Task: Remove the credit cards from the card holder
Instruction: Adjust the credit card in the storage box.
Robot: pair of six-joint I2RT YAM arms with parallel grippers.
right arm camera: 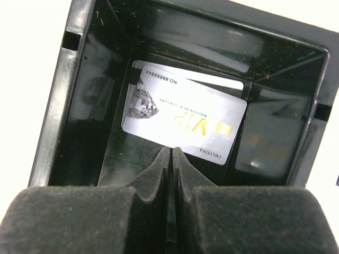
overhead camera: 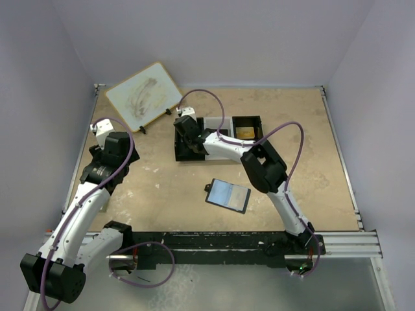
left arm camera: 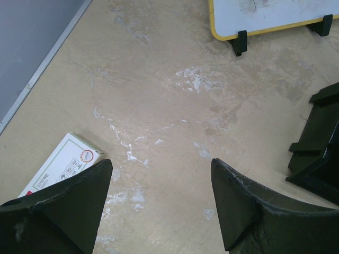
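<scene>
The card holder [overhead camera: 228,194] lies open on the table in front of the tray, black with a pale blue-grey inside. One of the credit cards [right arm camera: 185,119], silver with gold "VIP" lettering, rests face up inside the left compartment of the black tray [overhead camera: 249,120]. My right gripper [right arm camera: 172,150] hangs over that compartment [overhead camera: 188,133], shut, its tips meeting just at the card's near edge; the card lies flat and is not pinched. My left gripper [left arm camera: 161,164] is open over bare table at the left, with nothing between its fingers.
A yellow-framed whiteboard [overhead camera: 142,96] leans on black feet at the back left. A white-and-red little box [left arm camera: 58,166] lies by my left finger. The tray's right compartment holds something yellowish [overhead camera: 245,133]. Grey walls close in the table.
</scene>
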